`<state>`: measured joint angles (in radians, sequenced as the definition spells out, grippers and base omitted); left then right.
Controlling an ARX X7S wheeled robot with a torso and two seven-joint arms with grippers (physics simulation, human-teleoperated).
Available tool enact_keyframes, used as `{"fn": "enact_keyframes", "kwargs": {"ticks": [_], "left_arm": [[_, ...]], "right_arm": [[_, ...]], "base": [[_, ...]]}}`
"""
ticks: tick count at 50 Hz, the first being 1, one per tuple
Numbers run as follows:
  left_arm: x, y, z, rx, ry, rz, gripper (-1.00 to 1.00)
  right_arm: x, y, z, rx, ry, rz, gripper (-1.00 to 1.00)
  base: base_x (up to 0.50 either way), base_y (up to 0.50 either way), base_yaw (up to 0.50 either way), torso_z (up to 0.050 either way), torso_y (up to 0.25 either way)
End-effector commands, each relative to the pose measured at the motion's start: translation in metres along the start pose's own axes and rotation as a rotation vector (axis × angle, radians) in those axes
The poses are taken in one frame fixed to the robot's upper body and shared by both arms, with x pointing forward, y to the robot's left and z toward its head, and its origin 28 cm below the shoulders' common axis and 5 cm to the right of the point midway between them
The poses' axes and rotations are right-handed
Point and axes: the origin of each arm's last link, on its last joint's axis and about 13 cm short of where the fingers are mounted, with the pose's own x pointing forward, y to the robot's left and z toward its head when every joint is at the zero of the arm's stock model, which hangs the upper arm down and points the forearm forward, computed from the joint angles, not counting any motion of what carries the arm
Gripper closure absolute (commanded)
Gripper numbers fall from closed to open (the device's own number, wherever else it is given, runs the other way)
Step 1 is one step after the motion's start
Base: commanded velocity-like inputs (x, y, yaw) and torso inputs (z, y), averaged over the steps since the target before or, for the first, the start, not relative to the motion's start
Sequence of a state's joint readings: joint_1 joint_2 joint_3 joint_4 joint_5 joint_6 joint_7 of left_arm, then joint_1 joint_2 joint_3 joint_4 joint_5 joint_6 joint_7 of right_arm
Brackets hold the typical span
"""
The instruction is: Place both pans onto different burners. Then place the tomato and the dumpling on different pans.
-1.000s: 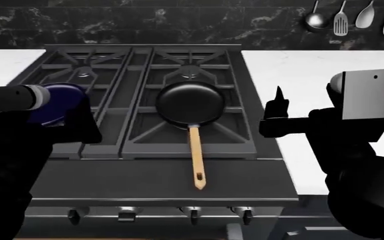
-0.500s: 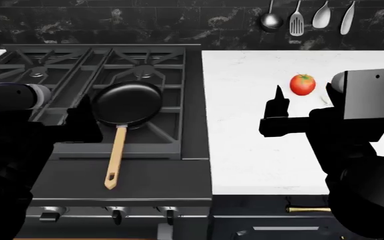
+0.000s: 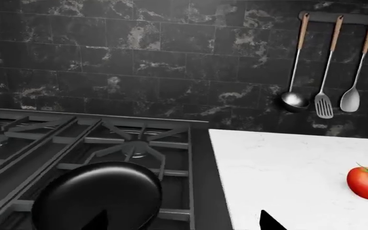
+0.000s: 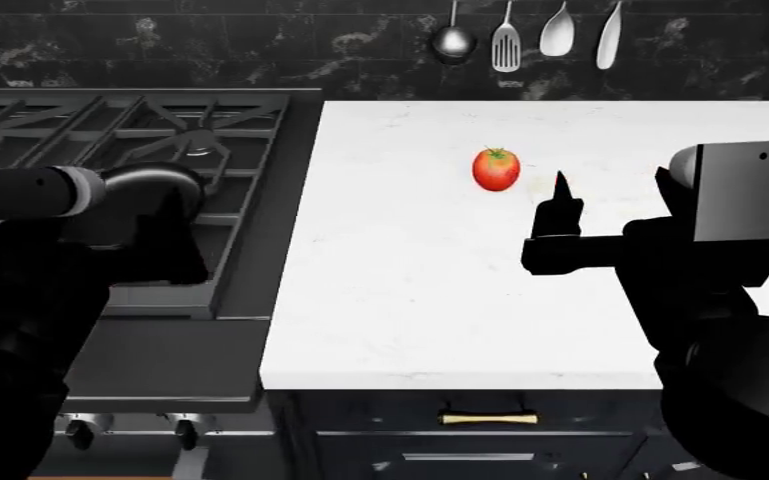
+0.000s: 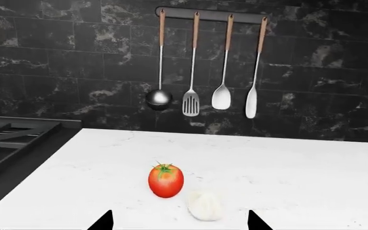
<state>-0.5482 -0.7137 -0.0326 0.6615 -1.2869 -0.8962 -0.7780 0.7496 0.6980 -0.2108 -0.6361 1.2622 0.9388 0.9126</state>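
The white bench (image 4: pixel 398 300) fills the head view, the stove (image 4: pixel 117 130) at nine o'clock. The black pan (image 3: pixel 97 196) sits on a burner (image 3: pixel 136 148) grate. The tomato (image 5: pixel 166 180) rests on the bench, the dumpling (image 5: pixel 205 205) just beside it. Both hands, left (image 3: pixel 182 225) and right (image 5: pixel 180 225), are released, grasping nothing.

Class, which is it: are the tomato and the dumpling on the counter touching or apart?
Apart. The right wrist view shows a strip of white counter between the tomato and the dumpling.
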Motion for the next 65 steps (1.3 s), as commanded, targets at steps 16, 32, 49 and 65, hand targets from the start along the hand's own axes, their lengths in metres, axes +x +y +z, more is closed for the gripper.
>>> {"fn": "enact_keyframes", "kwargs": {"ticks": [16,32,49,65], "left_arm": [[0.000,0.000,-0.004,-0.008,0.000,-0.004,-1.00],[0.001,0.000,-0.002,-0.016,-0.004,-0.003,-1.00],[0.002,0.000,-0.005,-0.025,0.001,-0.008,-1.00],[0.002,0.001,-0.007,-0.025,0.005,-0.004,-1.00]], "right_arm": [[-0.001,0.000,-0.001,0.002,-0.002,0.001,-1.00],[0.000,0.002,0.002,-0.042,0.001,0.006,-1.00],[0.000,0.001,0.001,-0.035,-0.004,0.009,-1.00],[0.000,0.002,0.000,-0.039,-0.002,0.015,-1.00]], "base": [[0.00,-0.50,0.00,0.000,0.000],[0.00,-0.34,0.00,0.000,0.000],[0.34,0.00,0.00,0.000,0.000],[0.50,0.00,0.00,0.000,0.000]]}}
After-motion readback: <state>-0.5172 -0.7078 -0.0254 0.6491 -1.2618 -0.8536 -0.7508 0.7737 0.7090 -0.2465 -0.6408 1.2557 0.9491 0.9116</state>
